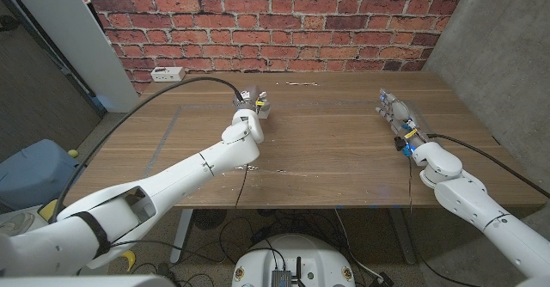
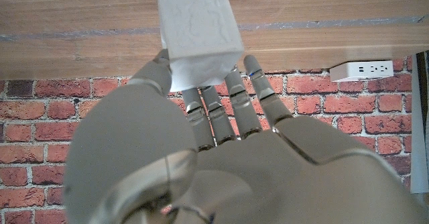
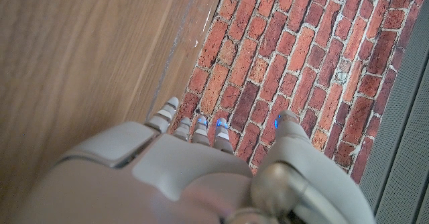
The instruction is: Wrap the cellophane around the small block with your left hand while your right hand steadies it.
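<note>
Right arm (image 1: 481, 203) enters from about 5 o'clock in the head view and runs up toward 2 o'clock. Right hand (image 1: 397, 115) sits over the table's right side, fingers pointing toward the far edge. In the right wrist view the right hand (image 3: 201, 170) shows its palm side, fingers (image 3: 199, 127) extended and slightly apart with nothing between them: released.

Left arm (image 1: 163, 188) comes in from 7 o'clock and reaches toward 12 o'clock. Left hand (image 1: 250, 108) is at table centre-left, well apart from the right hand.

Small block (image 2: 199, 28), white with a wrinkled glossy skin, is at the left hand's fingertips; in the left wrist view the left hand (image 2: 221, 150) has its thumb alongside one face and its fingers (image 2: 234, 93) against the near face. It looks gripped, and it appears to be clear of the wooden table (image 1: 326, 141). In the head view the block (image 1: 264, 106) shows just at the fingertips.

Farther back, at about 11 o'clock near the far table edge, lies a white power strip (image 1: 168, 74). A brick wall (image 1: 275, 21) stands behind the table.
</note>
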Available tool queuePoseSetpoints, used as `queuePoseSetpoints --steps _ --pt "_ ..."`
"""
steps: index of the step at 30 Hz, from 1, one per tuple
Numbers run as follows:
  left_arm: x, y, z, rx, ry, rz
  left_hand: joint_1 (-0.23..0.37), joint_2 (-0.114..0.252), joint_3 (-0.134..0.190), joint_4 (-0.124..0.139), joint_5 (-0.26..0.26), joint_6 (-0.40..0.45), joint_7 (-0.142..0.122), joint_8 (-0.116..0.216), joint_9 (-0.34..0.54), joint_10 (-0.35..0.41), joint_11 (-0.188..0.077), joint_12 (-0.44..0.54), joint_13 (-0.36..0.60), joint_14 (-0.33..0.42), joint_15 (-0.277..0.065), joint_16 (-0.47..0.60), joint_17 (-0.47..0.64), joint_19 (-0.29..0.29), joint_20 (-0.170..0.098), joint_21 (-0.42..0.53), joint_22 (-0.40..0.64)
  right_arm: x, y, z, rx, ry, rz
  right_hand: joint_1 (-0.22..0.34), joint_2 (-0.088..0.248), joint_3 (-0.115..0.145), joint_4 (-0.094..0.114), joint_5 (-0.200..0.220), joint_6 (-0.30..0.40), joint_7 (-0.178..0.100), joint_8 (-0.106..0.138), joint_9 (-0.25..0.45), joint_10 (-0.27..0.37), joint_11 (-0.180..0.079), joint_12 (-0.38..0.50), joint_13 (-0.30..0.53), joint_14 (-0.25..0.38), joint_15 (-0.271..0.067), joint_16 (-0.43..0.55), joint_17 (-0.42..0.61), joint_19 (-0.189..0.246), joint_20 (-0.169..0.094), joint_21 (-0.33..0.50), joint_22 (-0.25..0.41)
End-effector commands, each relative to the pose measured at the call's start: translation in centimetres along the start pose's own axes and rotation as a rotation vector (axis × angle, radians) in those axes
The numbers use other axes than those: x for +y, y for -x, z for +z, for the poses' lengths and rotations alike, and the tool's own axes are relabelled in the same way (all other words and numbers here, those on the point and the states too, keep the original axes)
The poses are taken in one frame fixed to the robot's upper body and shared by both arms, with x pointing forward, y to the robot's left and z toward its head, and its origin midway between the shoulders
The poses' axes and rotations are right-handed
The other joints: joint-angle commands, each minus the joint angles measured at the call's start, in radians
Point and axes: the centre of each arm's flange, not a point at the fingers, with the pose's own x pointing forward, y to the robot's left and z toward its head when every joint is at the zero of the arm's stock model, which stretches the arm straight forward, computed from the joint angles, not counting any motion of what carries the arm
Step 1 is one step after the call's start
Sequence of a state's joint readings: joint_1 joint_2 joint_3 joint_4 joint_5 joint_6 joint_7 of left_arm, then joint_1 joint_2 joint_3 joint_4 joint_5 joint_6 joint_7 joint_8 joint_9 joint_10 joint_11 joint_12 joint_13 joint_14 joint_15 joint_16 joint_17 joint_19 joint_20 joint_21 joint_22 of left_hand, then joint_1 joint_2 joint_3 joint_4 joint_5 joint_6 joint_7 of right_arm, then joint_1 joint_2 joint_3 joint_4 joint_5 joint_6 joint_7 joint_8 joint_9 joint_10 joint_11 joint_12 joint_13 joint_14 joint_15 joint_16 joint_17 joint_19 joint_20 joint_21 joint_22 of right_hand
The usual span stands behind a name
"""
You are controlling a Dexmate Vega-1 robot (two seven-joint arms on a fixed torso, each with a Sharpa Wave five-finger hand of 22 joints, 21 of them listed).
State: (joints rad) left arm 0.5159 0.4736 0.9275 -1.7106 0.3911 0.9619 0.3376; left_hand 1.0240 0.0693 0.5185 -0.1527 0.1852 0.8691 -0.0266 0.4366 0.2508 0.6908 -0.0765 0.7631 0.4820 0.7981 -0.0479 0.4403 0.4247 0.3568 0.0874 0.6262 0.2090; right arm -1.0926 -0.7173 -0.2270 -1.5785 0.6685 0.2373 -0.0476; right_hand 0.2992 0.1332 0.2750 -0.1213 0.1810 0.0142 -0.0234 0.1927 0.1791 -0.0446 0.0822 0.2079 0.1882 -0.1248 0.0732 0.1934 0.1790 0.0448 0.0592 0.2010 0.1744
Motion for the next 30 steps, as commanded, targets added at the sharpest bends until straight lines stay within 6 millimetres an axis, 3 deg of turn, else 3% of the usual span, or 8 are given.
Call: queuePoseSetpoints --steps 1,13,30 --pt "-1.3 1.5 1.4 0.034 0.027 -0.010 0.103 0.107 0.017 0.011 0.001 0.009 0.002 0.004 -0.001 0.119 -0.093 0.025 0.019 0.048 -0.166 -0.003 0.002 0.001 0.001 0.013 0.003 -1.4 0.4 0.3 0.022 0.011 0.037 0.012 0.001 0.004 0.000 -0.001 0.012 0.002 0.002 0.004 0.005 0.006 -0.002 0.002 0.001 0.002 0.005 0.005 0.006 0.006 0.003 0.004" --pt "-3.1 2.1 3.1 0.047 0.072 -0.054 0.105 0.106 0.019 0.009 0.003 0.009 0.010 0.004 -0.002 0.123 -0.090 0.027 0.018 0.054 -0.162 -0.009 0.005 0.002 0.002 0.021 0.002 -2.6 0.6 0.2 0.038 0.022 0.074 0.012 0.000 0.003 0.000 -0.002 0.014 0.003 0.001 0.004 0.008 0.008 -0.002 0.002 0.002 0.003 0.005 0.005 0.008 0.007 0.003 0.004" --pt "-5.0 1.2 5.8 0.042 0.130 -0.114 0.108 0.104 0.020 0.004 0.007 0.012 0.013 0.004 -0.003 0.127 -0.083 0.030 0.018 0.065 -0.158 -0.015 0.009 0.005 0.005 0.033 0.001 -3.9 2.1 0.0 0.045 0.013 0.052 0.011 -0.001 0.002 0.001 -0.002 0.019 0.003 0.002 0.004 0.009 0.009 -0.003 0.002 0.003 0.004 0.004 0.006 0.007 0.009 0.003 0.004"
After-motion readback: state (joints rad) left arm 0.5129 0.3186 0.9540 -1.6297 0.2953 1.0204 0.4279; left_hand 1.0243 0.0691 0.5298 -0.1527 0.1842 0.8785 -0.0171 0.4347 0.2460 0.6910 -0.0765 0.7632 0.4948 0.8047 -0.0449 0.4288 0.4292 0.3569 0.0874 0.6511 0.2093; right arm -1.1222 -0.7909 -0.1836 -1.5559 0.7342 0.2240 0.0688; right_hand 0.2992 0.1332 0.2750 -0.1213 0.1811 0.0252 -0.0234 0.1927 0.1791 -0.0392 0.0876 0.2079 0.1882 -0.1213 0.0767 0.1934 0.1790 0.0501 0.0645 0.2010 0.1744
